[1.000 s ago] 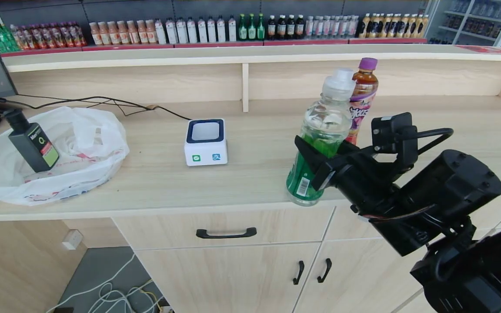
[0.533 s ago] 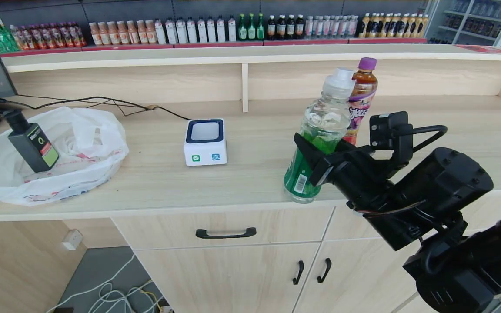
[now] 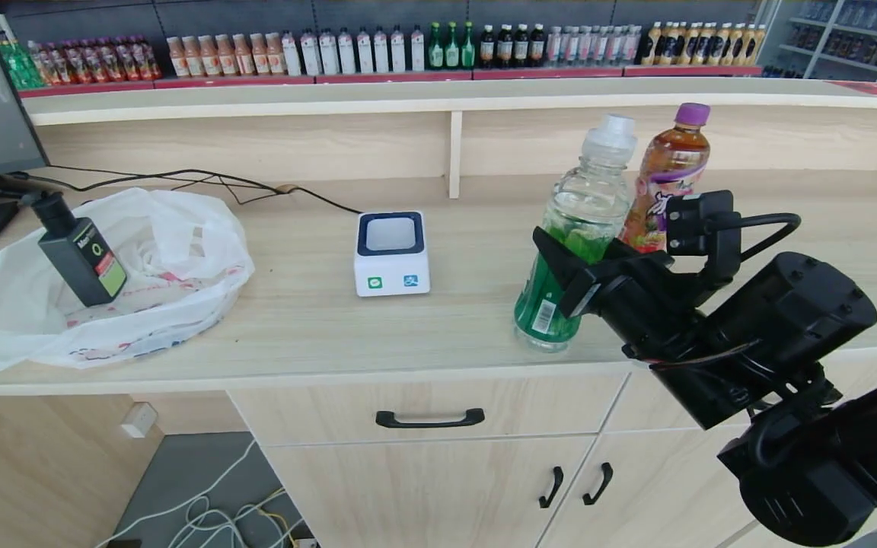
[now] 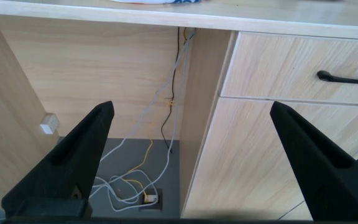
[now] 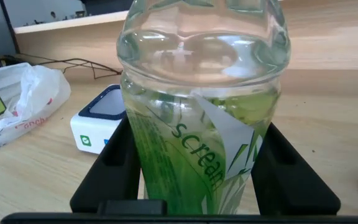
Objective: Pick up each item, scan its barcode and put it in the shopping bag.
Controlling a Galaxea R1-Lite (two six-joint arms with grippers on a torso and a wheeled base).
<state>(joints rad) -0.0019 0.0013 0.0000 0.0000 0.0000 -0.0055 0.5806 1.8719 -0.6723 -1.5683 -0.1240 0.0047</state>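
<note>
My right gripper [image 3: 572, 278] is shut on a clear bottle with a green label and a white cap [image 3: 579, 228]. The bottle leans slightly, and its base is close to the counter's front edge; whether it touches the wood I cannot tell. In the right wrist view the green bottle [image 5: 204, 124] sits between my right gripper's [image 5: 197, 177] black fingers. The white scanner cube [image 3: 392, 253] stands to the bottle's left. The white shopping bag [image 3: 172, 274] lies at the far left with a dark bottle [image 3: 81, 255] inside. My left gripper [image 4: 188, 162] is open in front of the counter.
A brown drink bottle with a purple cap [image 3: 667, 179] stands just behind the green one. Black cables [image 3: 202, 181] run along the back of the wooden counter [image 3: 446, 320]. A raised shelf ledge [image 3: 454, 152] backs it. Drawers and cabinet doors [image 4: 303, 155] lie below.
The head camera has shifted, sliding the whole scene to the right. Relative to the scanner, my right gripper has carried the green bottle a little to the left.
</note>
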